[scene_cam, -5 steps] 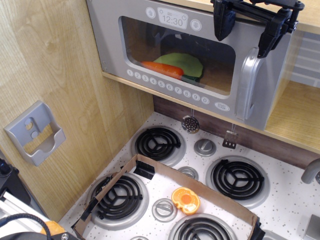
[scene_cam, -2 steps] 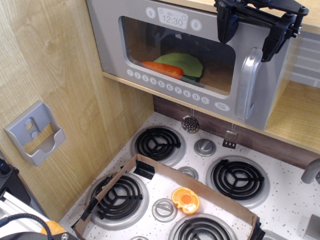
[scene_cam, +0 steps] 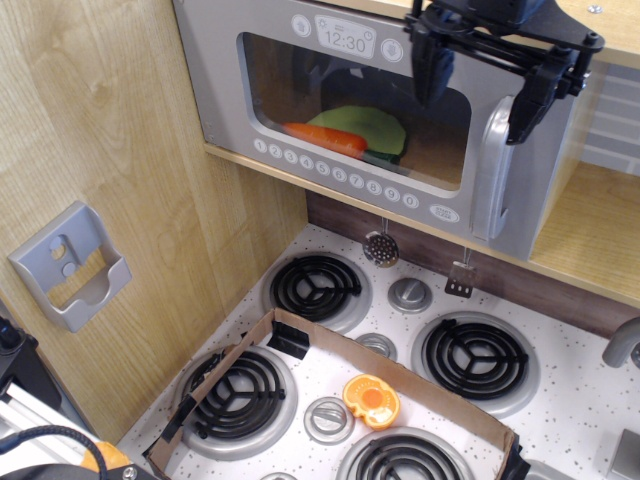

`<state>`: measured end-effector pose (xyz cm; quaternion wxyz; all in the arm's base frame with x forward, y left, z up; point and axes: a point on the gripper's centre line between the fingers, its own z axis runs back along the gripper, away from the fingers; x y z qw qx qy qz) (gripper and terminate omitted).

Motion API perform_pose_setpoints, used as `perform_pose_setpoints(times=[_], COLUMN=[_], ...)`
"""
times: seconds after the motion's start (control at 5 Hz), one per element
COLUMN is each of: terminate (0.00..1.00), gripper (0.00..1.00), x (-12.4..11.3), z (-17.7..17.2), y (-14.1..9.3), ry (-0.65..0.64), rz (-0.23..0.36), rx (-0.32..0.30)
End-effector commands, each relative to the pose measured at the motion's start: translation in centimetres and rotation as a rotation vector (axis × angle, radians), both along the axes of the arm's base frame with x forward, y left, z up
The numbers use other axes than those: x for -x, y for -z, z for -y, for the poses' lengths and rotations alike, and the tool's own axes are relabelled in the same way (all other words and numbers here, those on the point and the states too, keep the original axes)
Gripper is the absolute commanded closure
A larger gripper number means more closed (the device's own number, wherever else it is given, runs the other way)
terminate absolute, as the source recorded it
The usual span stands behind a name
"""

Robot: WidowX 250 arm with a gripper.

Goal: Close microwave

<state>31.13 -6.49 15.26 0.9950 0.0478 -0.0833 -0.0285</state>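
Note:
The microwave (scene_cam: 300, 100) fills the upper middle of the view, with a grey door, a clear window, a 12:30 display and a row of round white buttons. Its door is shut at the right, where the silver loop handle (scene_cam: 492, 165) is. Behind the window lie an orange carrot (scene_cam: 322, 135) and a green item (scene_cam: 365, 125). My black gripper (scene_cam: 478, 85) is open in front of the door's top right corner. Its left finger is over the window and its right finger is just right of the handle's top.
A toy stove (scene_cam: 400, 350) with four black coil burners lies below. A cardboard tray (scene_cam: 330, 345) on it holds an orange round piece (scene_cam: 371, 399). A small grey holder (scene_cam: 70, 265) hangs on the wooden left wall. A wooden shelf (scene_cam: 590, 225) is at the right.
My gripper has shifted left and slightly down across the door's top right corner. The door looks shut, as before.

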Motion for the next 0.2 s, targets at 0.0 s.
perform_pose_setpoints(times=[0.0], terminate=[1.00], gripper=[0.00], x=[4.45], z=[-1.06], y=[-1.35], ry=[-0.095], rz=[0.065], rx=[0.012])
